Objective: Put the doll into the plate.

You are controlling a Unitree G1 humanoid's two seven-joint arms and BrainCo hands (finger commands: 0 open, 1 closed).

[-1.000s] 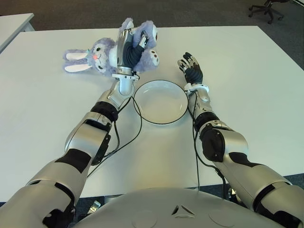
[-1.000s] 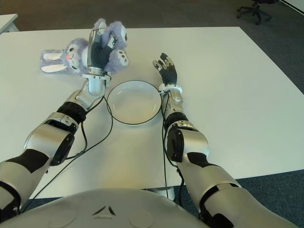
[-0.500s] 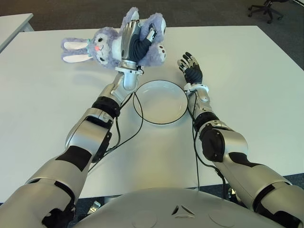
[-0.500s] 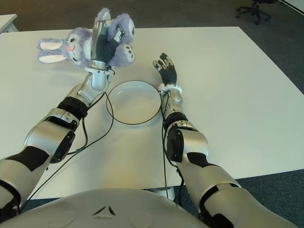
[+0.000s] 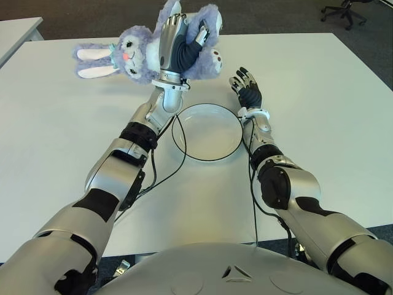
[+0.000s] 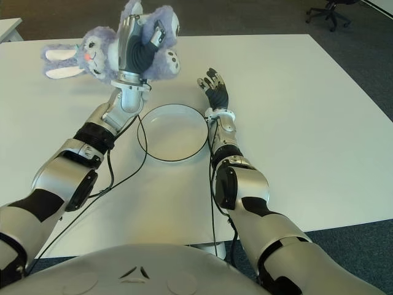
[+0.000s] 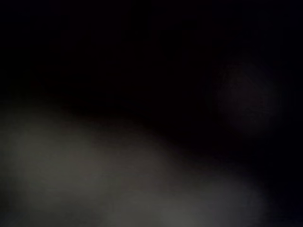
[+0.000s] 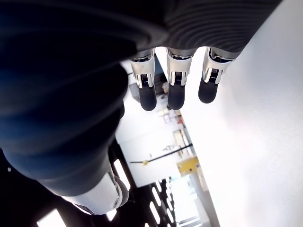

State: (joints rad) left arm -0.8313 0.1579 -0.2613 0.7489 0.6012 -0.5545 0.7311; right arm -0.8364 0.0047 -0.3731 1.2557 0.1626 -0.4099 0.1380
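Observation:
A purple plush rabbit doll [image 5: 138,52] with white ears hangs in the air behind the left rim of the plate. My left hand [image 5: 177,46] is shut around its body, holding it above the table. The white plate [image 5: 209,131] with a dark rim lies on the table in front of me and holds nothing. My right hand [image 5: 246,90] shows just beyond the plate's right rim, fingers spread and holding nothing. The left wrist view is dark, blocked by the doll.
The white table [image 5: 331,110] stretches wide on both sides of the plate. Black cables [image 5: 161,166] trail from my left arm across the table near the plate. An office chair [image 5: 344,11] stands on the floor at the far right.
My left hand has lifted the doll higher off the table and carried it slightly right, toward the plate. The right hand has not moved.

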